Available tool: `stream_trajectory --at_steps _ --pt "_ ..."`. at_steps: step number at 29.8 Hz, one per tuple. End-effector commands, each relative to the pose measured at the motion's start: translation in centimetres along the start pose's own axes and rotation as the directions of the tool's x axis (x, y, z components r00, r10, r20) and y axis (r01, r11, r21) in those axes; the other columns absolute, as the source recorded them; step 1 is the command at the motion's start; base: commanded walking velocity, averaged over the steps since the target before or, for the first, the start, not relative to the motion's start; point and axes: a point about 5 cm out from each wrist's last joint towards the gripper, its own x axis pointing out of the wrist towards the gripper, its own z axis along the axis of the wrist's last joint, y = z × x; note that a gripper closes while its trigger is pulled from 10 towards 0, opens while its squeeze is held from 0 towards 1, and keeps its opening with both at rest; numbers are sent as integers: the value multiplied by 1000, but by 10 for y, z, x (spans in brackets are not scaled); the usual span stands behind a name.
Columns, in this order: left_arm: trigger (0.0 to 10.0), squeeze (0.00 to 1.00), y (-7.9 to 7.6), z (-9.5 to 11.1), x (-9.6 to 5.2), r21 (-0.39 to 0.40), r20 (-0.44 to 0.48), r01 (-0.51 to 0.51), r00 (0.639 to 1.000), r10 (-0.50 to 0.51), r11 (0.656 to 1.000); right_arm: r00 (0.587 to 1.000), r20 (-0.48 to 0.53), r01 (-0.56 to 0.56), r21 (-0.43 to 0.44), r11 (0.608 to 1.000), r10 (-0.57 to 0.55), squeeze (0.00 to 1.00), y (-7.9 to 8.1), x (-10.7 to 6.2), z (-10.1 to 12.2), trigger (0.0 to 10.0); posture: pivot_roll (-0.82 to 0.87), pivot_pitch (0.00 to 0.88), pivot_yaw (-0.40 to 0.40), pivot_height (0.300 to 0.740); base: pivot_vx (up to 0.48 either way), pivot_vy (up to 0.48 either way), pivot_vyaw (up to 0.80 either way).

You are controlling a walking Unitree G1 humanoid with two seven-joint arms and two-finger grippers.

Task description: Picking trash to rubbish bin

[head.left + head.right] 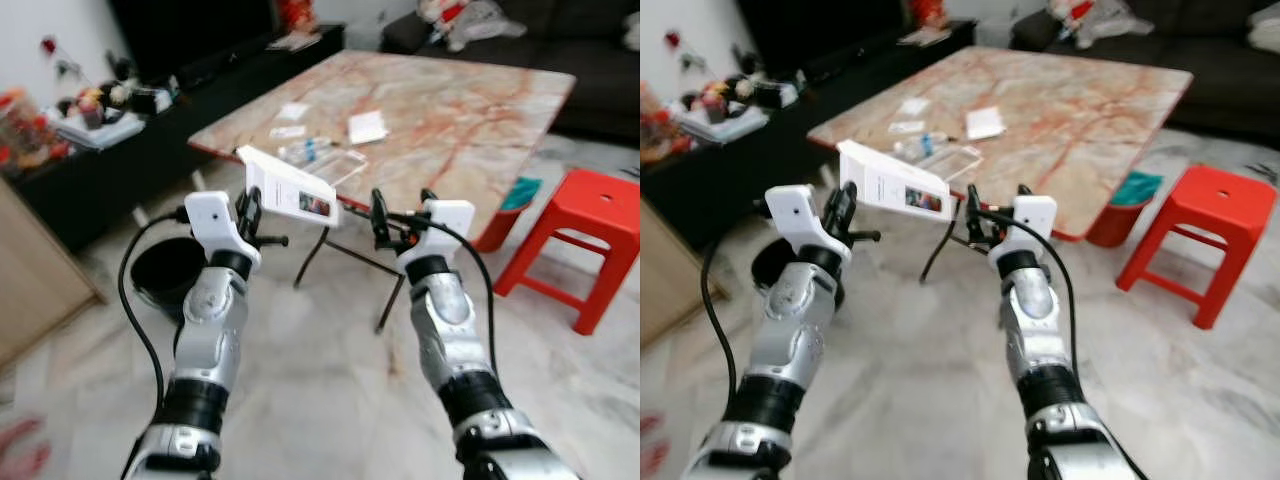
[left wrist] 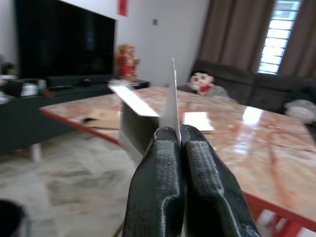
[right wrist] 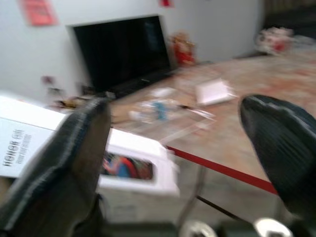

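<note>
My left gripper (image 1: 250, 214) is raised in front of me and shut on a white flat carton (image 1: 291, 189) printed with a small picture. In the left wrist view the two fingers (image 2: 158, 168) pinch the carton's thin edge (image 2: 171, 106). My right gripper (image 1: 402, 212) is open beside the carton's far end, level with it, with nothing between its fingers. The right wrist view has the carton (image 3: 133, 170) just past the spread fingers (image 3: 74, 143). A black round bin (image 1: 163, 272) stands on the floor to my left, below the left arm.
A marble-top table (image 1: 470, 110) stands ahead with papers (image 1: 367, 127), a plastic bottle (image 1: 305, 151) and clear packaging (image 1: 340, 167) near its front corner. A red stool (image 1: 585, 225) is at the right. A dark TV cabinet (image 1: 120, 150) lines the left, a sofa (image 1: 560, 40) the back.
</note>
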Motion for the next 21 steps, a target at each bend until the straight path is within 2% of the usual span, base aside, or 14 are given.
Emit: stream_trajectory --at_steps 1,10,13,18,20,21 --pt "10000 0 0 4 1 9 19 0 1000 -1 1000 1000 4 -24 -4 1000 24 0 6 2 1 10000 -105 9 61 740 0 0 800" --pt "10000 0 0 3 0 6 15 5 1000 -5 1000 999 -2 -35 2 999 35 0 9 2 0 10000 -102 10 57 740 0 0 800" --pt "10000 0 0 2 0 2 13 7 1000 -7 1000 999 -4 -36 18 999 36 0 9 2 -1 10000 -103 8 55 740 0 0 169" --pt "10000 0 6 -16 -7 17 -71 25 997 -24 1000 998 -53 -39 12 999 39 0 7 -1 -10 10000 -103 8 55 740 0 0 0" --pt "10000 0 16 -28 -13 38 -132 18 991 -13 999 994 -98 -42 16 999 44 0 6 -5 -20 10000 -104 8 56 740 0 0 0" --pt "10000 0 27 -41 -21 63 -197 12 980 0 998 986 -159 -44 8 999 45 0 3 -11 -32 10000 -102 8 53 740 0 0 0"
